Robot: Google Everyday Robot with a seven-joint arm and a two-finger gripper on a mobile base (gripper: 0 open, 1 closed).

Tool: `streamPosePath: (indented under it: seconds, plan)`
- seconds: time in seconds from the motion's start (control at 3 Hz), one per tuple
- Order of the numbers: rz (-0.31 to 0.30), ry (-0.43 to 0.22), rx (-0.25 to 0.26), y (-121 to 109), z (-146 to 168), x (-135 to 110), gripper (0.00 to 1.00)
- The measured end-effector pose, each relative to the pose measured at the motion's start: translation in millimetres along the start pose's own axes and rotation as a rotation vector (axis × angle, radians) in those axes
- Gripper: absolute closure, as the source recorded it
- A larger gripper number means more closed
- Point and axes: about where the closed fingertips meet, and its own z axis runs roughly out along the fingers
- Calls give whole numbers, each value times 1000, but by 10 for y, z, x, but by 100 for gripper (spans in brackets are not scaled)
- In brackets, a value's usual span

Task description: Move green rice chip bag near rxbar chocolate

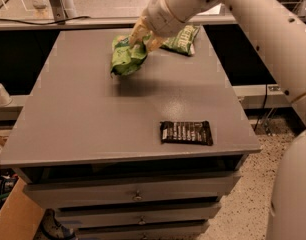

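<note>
- the gripper [142,38] is over the far middle of the desk [78,119], clamped on the top of the green rice chip bag [126,59]
- the bag hangs just above the desk
- the rxbar chocolate [186,132] lies flat near the front right edge, well apart from it
- a duller green bag [183,38] lies behind the gripper
</note>
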Motion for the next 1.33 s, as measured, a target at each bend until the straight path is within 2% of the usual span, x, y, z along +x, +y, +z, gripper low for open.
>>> streamPosePath:
  seconds: [0.67, 1.0, 1.33]
  plan:
    - [-4, -101, 15, 679, -355, -361, 100]
    - [-12, -130, 19, 880, -567, -530, 100]
    - [-33, -172, -3, 1048, -679, -724, 100]
